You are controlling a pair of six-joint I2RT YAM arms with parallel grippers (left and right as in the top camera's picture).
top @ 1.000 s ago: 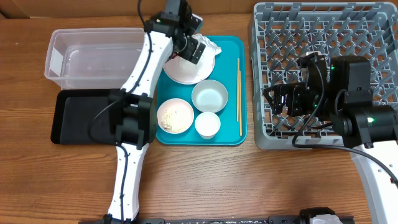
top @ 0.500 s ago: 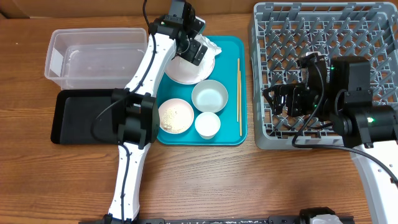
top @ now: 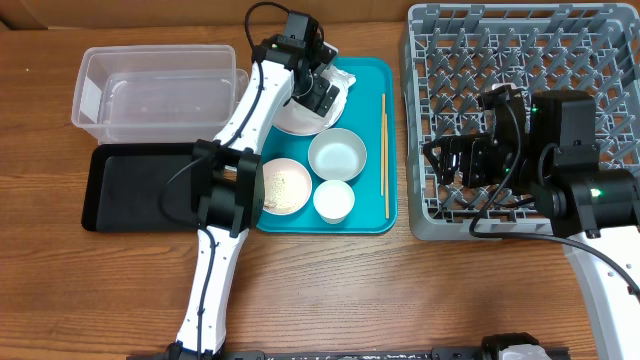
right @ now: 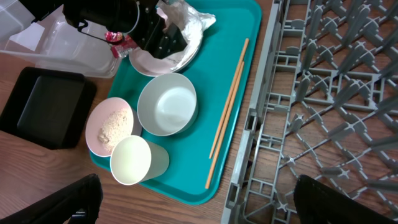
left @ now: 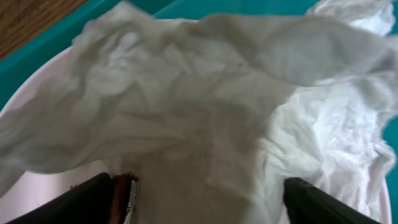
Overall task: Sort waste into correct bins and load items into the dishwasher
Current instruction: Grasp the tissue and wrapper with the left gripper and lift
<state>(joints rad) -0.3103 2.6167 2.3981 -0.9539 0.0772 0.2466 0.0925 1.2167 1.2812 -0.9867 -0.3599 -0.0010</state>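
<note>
Napkin is your target. The crumpled white paper lies directly under the left gripper, heaped on the large plate and spilling past the plate's far rim onto the teal tray. The gripper's fingers are spread wide to either side of the paper and hold nothing yet.

Watch three things before you close:
- **Wrapper:** The red snack wrapper sits tight against one finger, partly under the napkin's edge. If you pinch low, you will likely take both at once and they will land in the same bin.
- **Plate:** It lies just below the fingertips. Go too deep and you may clamp its rim or push it into the bowl on the near side of the gripper.
- **Paper:** It is thin and loosely folded, so a shallow bite on one flap could tear or slip out on the way to the clear tub or black tray, both off to the gripper's side.

Your right gripper hangs wide open and empty over the dish rack, well apart from all this.
</note>
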